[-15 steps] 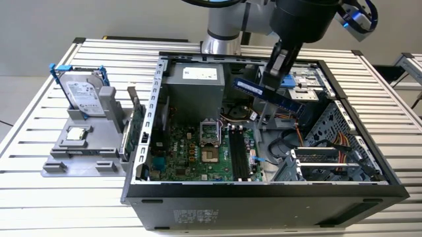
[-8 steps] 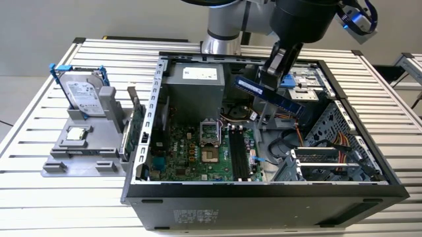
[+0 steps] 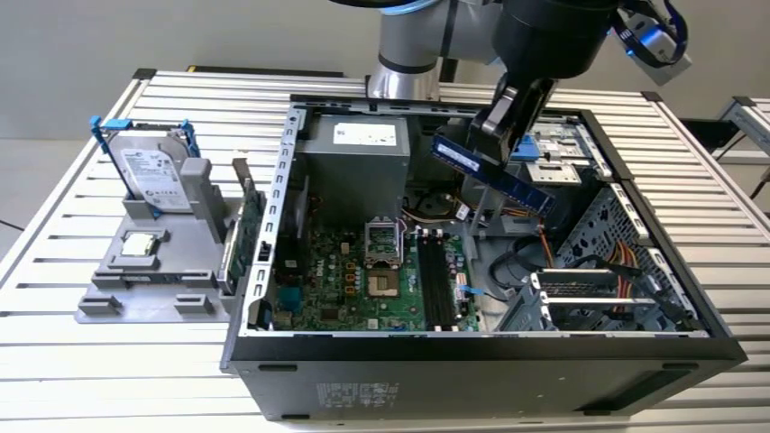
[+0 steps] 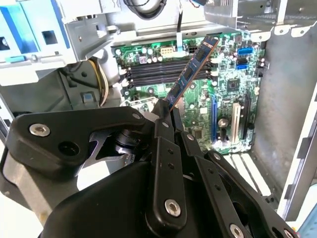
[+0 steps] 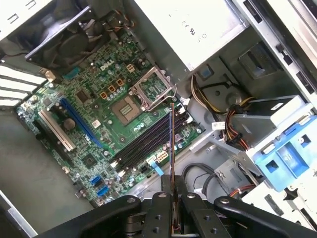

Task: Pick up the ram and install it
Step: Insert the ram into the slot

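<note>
My gripper [image 3: 496, 128] is shut on the ram [image 3: 491, 174], a long dark-blue stick with black chips, and holds it tilted in the air above the open computer case. Both wrist views show the ram [image 4: 190, 74] [image 5: 172, 144] sticking out from between the black fingers [image 4: 163, 148], edge-on over the motherboard [image 5: 94, 106]. The black memory slots [image 3: 435, 280] [image 4: 163, 72] [image 5: 146, 141] lie below the ram, well apart from it, beside the processor socket [image 3: 380, 262].
The case [image 3: 481, 361] has tall metal walls, a power supply [image 3: 355, 162] at the back and drive cages with cables [image 3: 601, 280] on the exterior view's right. A grey stand [image 3: 157, 262] holds a silver hard drive [image 3: 157, 176] and a green card [image 3: 247, 239] outside the case.
</note>
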Motion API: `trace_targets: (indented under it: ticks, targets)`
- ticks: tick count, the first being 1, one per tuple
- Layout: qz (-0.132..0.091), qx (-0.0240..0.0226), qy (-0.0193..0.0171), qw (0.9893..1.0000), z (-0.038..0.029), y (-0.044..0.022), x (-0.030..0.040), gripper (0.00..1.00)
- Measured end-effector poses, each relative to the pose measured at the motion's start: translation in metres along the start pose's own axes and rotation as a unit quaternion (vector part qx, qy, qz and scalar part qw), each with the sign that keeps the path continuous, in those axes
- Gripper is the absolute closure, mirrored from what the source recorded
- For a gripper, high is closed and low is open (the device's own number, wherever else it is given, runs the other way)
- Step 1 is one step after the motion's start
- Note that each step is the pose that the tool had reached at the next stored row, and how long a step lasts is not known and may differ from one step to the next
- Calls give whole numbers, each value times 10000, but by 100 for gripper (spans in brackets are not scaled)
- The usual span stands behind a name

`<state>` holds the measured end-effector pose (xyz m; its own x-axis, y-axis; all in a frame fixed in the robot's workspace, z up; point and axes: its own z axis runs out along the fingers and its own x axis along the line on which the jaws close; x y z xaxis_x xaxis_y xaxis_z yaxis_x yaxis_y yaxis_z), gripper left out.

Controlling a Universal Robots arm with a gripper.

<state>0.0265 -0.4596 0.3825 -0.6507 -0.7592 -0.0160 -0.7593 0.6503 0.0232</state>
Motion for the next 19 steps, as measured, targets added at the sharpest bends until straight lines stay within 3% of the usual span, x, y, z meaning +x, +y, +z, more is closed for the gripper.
trace_targets:
  ticks: [10, 19]
  targets:
    - [505, 8, -12, 9987, 0, 0, 0, 100]
    - [957, 15, -22, 9954, 1, 0, 0, 100]
